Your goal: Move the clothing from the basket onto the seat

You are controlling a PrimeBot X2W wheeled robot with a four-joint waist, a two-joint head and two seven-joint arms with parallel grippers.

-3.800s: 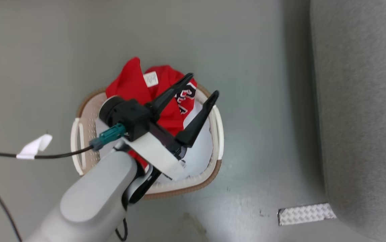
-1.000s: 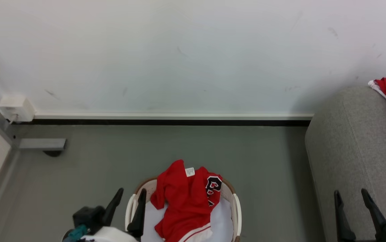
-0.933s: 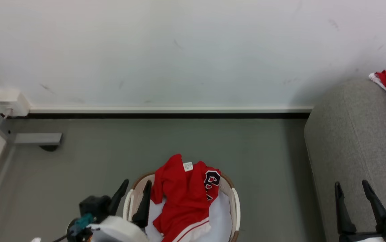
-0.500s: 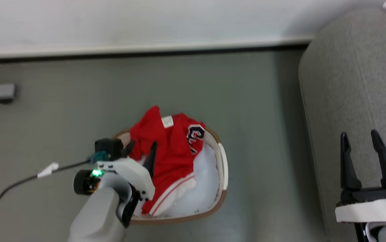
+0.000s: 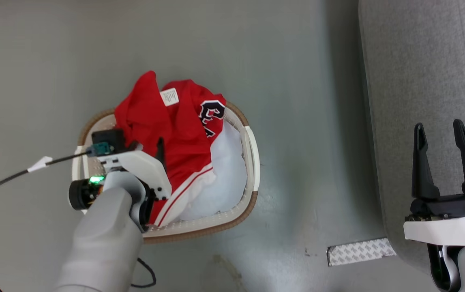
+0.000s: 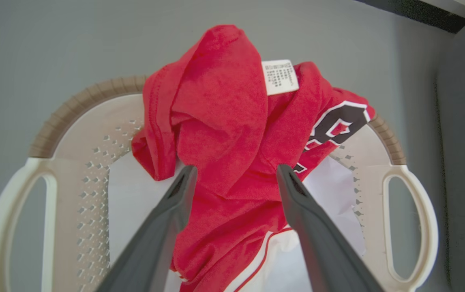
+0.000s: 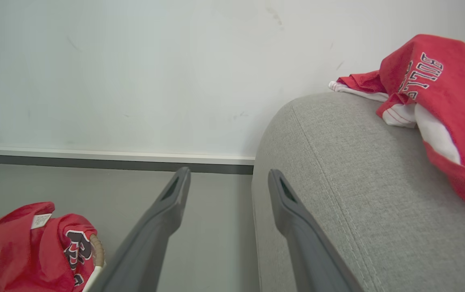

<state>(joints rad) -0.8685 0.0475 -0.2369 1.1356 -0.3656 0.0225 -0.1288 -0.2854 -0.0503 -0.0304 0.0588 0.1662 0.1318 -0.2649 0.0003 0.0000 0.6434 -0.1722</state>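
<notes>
Red clothing (image 6: 224, 134) lay heaped in the basket (image 6: 74, 121), left gripper (image 6: 237, 168) fingers spread wide over it, right gripper (image 5: 438, 125) fingers apart near the seat (image 5: 418, 61).

Bright, even light, sharp pics (w/ glare on floor (image 5: 281, 243)).

left gripper (image 6: 236, 170): jaws spread wide, wrist tilted down | right gripper (image 5: 438, 126): jaws spread wide, idle

A ridged silver strip (image 5: 360, 252) lies on the grey floor (image 5: 297, 61), with a white wall (image 7: 135, 61) beyond.
</notes>
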